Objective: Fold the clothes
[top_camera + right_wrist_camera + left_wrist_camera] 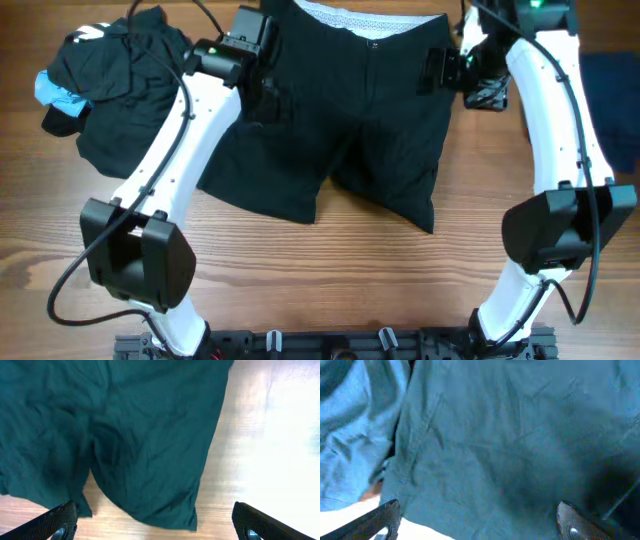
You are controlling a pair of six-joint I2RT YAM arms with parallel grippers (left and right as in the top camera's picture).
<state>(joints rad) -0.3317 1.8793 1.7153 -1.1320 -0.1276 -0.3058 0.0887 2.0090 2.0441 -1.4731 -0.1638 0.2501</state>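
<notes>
You have the shorts (pixel 350 130) spread flat in the middle of the desk (pixel 330 270), waistband (pixel 350 15) at the far edge and legs toward the arms' base, a heap of clothes (pixel 120 80) just left of them, another garment (pixel 612 100) at the right edge.

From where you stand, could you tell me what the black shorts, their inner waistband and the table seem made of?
The black shorts look like thin matte woven fabric, lying in soft creases. Their inner waistband seems a whitish patterned lining, too small to tell further. The table shows brown grain: wood or a wood-look laminate.
</notes>
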